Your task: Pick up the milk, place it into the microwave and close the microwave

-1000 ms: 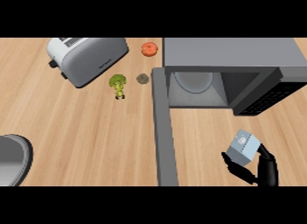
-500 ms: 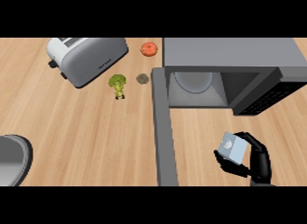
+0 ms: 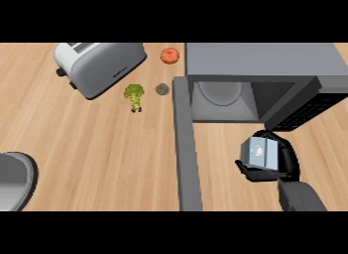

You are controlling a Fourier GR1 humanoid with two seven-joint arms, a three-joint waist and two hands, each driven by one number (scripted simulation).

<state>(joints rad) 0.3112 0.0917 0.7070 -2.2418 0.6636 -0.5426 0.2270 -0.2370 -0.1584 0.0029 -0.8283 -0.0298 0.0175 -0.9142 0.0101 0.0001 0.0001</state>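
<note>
The right hand [image 3: 273, 163] has its fingers [image 3: 285, 151] curled round the milk [image 3: 259, 153], a small pale-blue carton held above the worktop [image 3: 88, 144] just in front of the open microwave [image 3: 261, 82]. The thumb shows below the carton and the fingers wrap its right side, hiding part of it. The microwave's door [image 3: 186, 149] stands swung out toward the view's lower edge, and one round plate [image 3: 220, 92] lies inside the cavity. On the worktop to the left stand one toaster [image 3: 99, 67], one broccoli floret [image 3: 135, 95], one small brownish round thing [image 3: 162, 89] too small to name, and one tomato [image 3: 170, 55]. One grey curved object [image 3: 7, 179] is cut off at the left edge. The left hand does not show
</note>
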